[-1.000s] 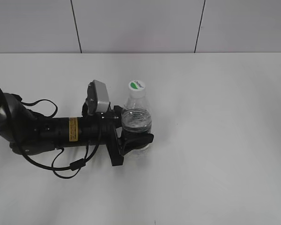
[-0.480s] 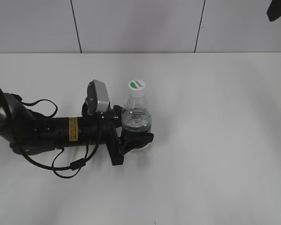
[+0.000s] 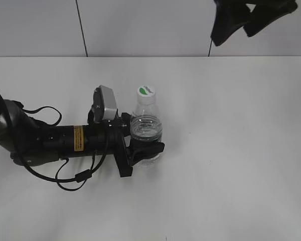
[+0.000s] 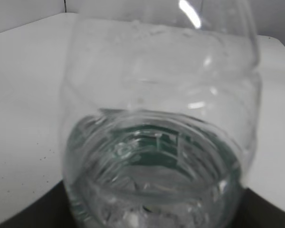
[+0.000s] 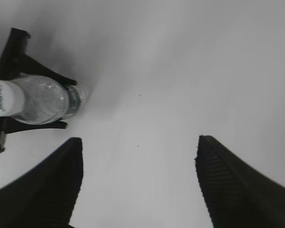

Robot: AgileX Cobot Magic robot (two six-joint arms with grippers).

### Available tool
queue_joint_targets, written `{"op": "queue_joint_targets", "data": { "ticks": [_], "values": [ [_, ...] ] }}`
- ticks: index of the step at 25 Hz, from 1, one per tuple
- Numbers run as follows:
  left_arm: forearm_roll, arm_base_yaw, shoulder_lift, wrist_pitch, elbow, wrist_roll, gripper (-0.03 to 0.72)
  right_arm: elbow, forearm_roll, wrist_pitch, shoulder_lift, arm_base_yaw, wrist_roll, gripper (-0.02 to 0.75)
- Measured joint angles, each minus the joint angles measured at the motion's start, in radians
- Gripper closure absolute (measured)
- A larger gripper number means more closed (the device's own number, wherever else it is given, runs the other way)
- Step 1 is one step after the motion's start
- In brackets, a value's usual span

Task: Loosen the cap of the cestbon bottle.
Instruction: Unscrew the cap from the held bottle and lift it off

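Observation:
The cestbon bottle (image 3: 146, 131) stands upright on the white table, clear plastic with a dark green label low on its body. Its white cap (image 3: 146, 92) with a green leaf mark sits on the neck. My left gripper (image 3: 143, 150) is shut on the bottle's lower body, reaching in from the left. The bottle fills the left wrist view (image 4: 156, 142). My right gripper (image 3: 241, 25) is open and empty, high at the top right, far from the bottle. In the right wrist view the bottle (image 5: 47, 100) and cap (image 5: 2, 97) lie at the left, beyond the open fingers (image 5: 138, 156).
The left arm (image 3: 45, 140) with its cables and grey wrist camera (image 3: 106, 103) lies low over the table's left side. The white table (image 3: 231, 150) spreads out to the right and front. A tiled wall (image 3: 140, 25) runs behind.
My right gripper has come into the exterior view at the top right and moved leftward. The left gripper and bottle have not moved.

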Motion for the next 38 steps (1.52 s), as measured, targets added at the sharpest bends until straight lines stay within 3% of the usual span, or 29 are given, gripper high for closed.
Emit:
{"op": "queue_joint_targets", "data": {
  "ticks": [5, 14, 23, 38],
  "values": [
    [0.000, 0.000, 0.000, 0.000, 0.000, 0.000, 0.274, 0.000, 0.016, 0.002, 0.000, 0.081, 0.136, 0.173],
    [-0.001, 0.000, 0.000, 0.001, 0.000, 0.000, 0.274, -0.001, 0.079, 0.002, 0.000, 0.088, 0.369, 0.173],
    [-0.001, 0.000, 0.000, 0.000, 0.000, 0.000, 0.274, -0.008, 0.130, 0.003, 0.034, 0.166, 0.410, 0.173],
    [-0.002, 0.000, 0.000, 0.000, 0.000, 0.000, 0.274, -0.091, 0.173, 0.005, 0.120, 0.216, 0.431, 0.173]
  ]
}}
